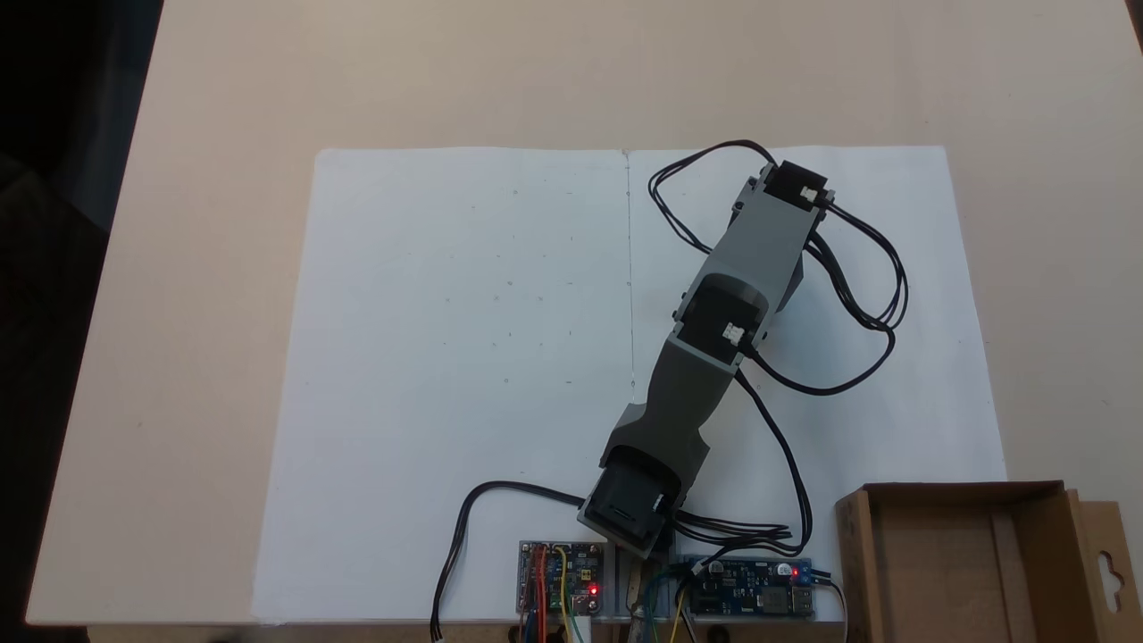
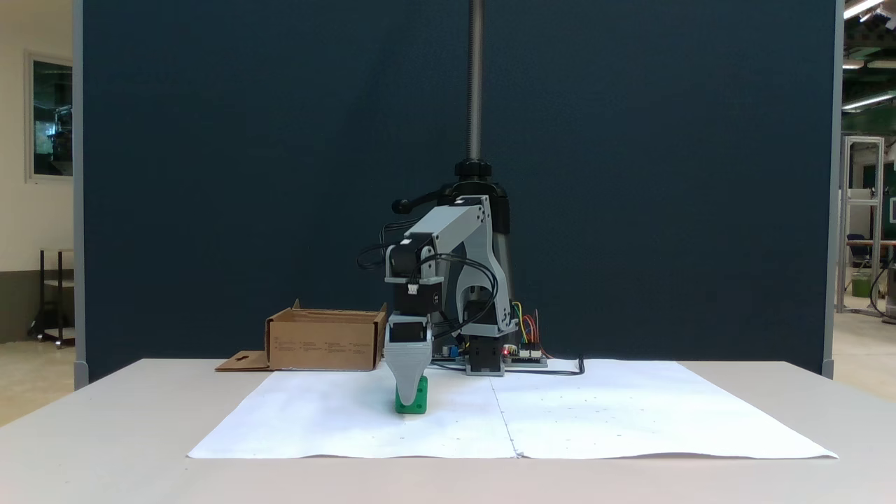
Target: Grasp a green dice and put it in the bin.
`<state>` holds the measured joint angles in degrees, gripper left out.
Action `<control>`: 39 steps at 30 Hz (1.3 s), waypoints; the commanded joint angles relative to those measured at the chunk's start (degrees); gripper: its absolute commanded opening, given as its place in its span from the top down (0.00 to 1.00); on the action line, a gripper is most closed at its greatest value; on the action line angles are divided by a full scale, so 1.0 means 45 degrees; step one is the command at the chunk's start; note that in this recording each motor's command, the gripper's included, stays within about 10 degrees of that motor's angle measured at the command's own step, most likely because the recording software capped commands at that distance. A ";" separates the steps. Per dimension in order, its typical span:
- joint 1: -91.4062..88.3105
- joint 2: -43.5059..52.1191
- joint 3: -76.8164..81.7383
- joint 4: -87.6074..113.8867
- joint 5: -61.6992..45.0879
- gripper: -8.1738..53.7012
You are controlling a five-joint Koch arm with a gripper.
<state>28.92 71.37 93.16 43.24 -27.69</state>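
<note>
White paper sheets (image 2: 595, 413) cover a pale table (image 2: 105, 434) before a dark blue partition (image 2: 630, 175). Seen from the front, the gripper (image 2: 408, 399) points straight down, its tip at the green dice (image 2: 414, 400), which rests on the paper; one jaw hides the other, so whether it is spread or pinching cannot be told. The vertical approach suits a top-down grasp. Well apart, beside the arm's base, the bin (image 1: 964, 563) stands open, its visible interior bare cardboard.
</note>
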 commanded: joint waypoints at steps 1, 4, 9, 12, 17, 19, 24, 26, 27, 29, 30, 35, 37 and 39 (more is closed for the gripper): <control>0.0176 0.0176 -0.0625 -0.0469 -0.0703 0.18; 0.0176 0.0156 -0.0625 -0.0664 -0.0684 0.20; 0.0176 0.0098 -0.0625 -0.0781 -0.0684 0.23; 0.0176 0.0039 -0.0625 -0.0781 -0.0684 0.24; 0.0176 -0.0117 -0.0625 -0.0781 -0.0684 0.24; 0.0176 -0.0137 -0.0625 -0.0762 -0.0703 0.24; 0.0176 -0.0176 -0.0605 -0.0762 -0.0703 0.32; 0.0156 -0.0195 -0.0605 -0.0762 -0.0703 0.33; 0.0156 -0.0195 -0.0605 -0.0762 -0.0703 0.33; 0.0156 -0.0195 -0.0605 -0.0762 -0.0703 0.33; 0.0156 -0.0195 -0.0605 -0.0762 -0.0703 0.34; 0.0176 -0.0195 -0.0586 -0.0762 -0.0723 0.44; 0.0176 -0.0195 -0.0586 -0.0742 -0.0723 0.44; 0.0195 -0.0195 -0.0586 -0.0742 -0.0723 0.53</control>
<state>28.92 69.17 93.16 40.87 -27.69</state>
